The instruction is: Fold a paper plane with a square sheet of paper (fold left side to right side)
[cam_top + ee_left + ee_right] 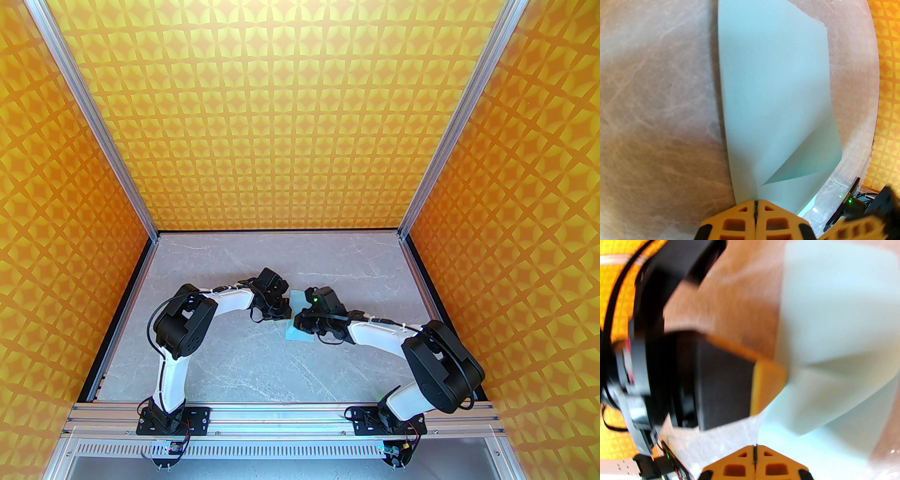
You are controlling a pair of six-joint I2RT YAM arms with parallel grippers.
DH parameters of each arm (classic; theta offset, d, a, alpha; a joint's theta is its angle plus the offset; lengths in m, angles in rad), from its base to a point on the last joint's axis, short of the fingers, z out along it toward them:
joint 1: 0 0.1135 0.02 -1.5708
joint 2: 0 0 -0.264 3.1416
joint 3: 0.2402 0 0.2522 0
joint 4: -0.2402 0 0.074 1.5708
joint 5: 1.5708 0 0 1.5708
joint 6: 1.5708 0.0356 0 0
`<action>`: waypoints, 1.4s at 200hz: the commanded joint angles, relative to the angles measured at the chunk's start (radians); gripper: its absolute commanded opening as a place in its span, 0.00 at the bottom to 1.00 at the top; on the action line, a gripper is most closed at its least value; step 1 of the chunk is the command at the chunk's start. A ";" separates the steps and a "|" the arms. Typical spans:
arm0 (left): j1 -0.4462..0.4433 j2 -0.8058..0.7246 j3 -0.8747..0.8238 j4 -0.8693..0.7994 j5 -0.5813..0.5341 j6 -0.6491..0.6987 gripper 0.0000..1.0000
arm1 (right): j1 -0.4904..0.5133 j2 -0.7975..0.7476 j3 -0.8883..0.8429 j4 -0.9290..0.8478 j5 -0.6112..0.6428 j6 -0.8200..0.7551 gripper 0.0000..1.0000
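The square sheet of paper (293,333) is pale light blue and lies mid-table between both arms. In the left wrist view the paper (773,93) is doubled over, with a flap curling up at its lower right. My left gripper (755,202) is shut, its tips meeting on the sheet's left edge. It reaches in from the left (282,313). The right wrist view is blurred. There the left arm's orange fingertip (767,385) holds the edge of the lifted, bent paper (834,322). My right gripper (754,447) is shut just above the sheet, nothing seen between its fingers.
The grey marble table (243,370) is boxed in by orange patterned walls (70,262) on three sides, with aluminium posts (140,211) at the back corners. Both arm bases stand on the metal rail (281,415) along the near edge.
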 commanded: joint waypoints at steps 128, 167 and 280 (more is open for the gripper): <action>-0.012 0.048 -0.016 -0.070 -0.063 0.013 0.00 | -0.047 0.194 0.031 -0.021 0.085 -0.002 0.00; -0.012 0.047 -0.015 -0.071 -0.063 0.014 0.00 | -0.047 0.139 0.050 -0.057 0.073 -0.013 0.00; -0.016 0.051 -0.012 -0.076 -0.065 0.020 0.00 | -0.111 0.170 0.113 -0.129 0.082 -0.069 0.00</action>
